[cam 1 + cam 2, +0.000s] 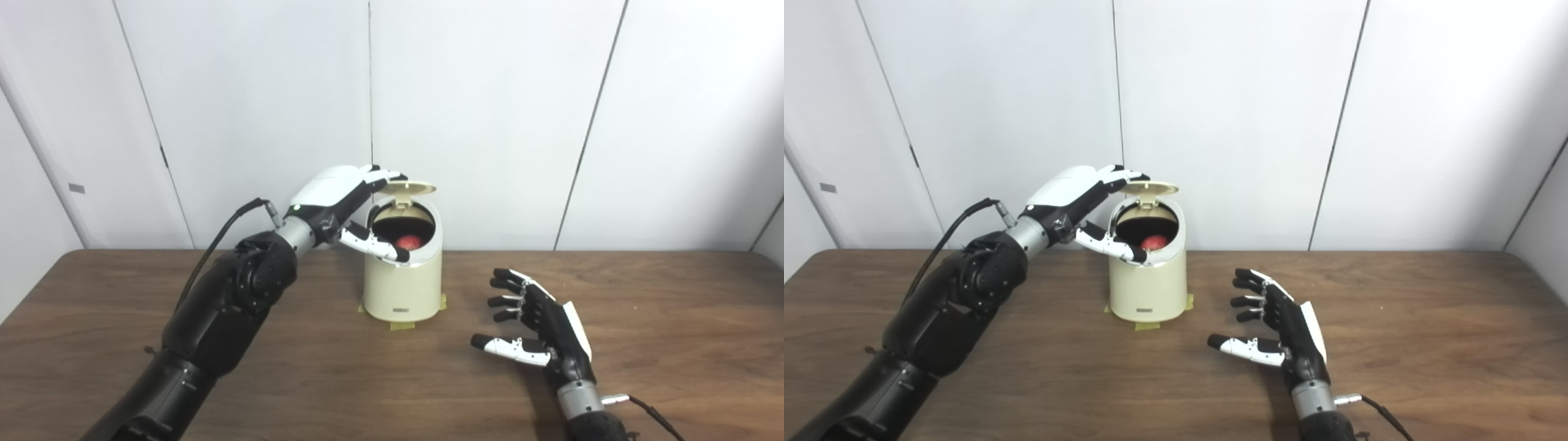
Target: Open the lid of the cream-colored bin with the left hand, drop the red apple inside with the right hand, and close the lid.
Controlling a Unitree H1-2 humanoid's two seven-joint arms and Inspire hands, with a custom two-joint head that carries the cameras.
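bench (674, 318): dark wood, carrying one bin and both arms.

bin (401, 288): cream, standing upright near the far edge, about midway along it, yellow tape showing under its base. its mouth is gaping.

lid (411, 187): hinged at the back, standing raised over the mouth, nearly level.

apple (410, 242): red, lying inside the bin, partly showing through the mouth.

left hand (343, 205): reaching in from the near left corner. its fingers are resting against the lid's left edge and its thumb is lying across the front rim of the bin. it is propping the lid rather than clasping it; fingers spread, nothing gripped.

right hand (1280, 331): hovering low over the bench toward the near edge, right of the bin and well apart from it, fingers splayed, carrying nothing.

step in hand, as judged: the apple is already in, so the closing is beginning. the next move is calling for the left hand to bring the lid forward and down onto the rim, first clearing its thumb from the mouth so it is not getting pinched, and pressing gently so the bin is not tipping.
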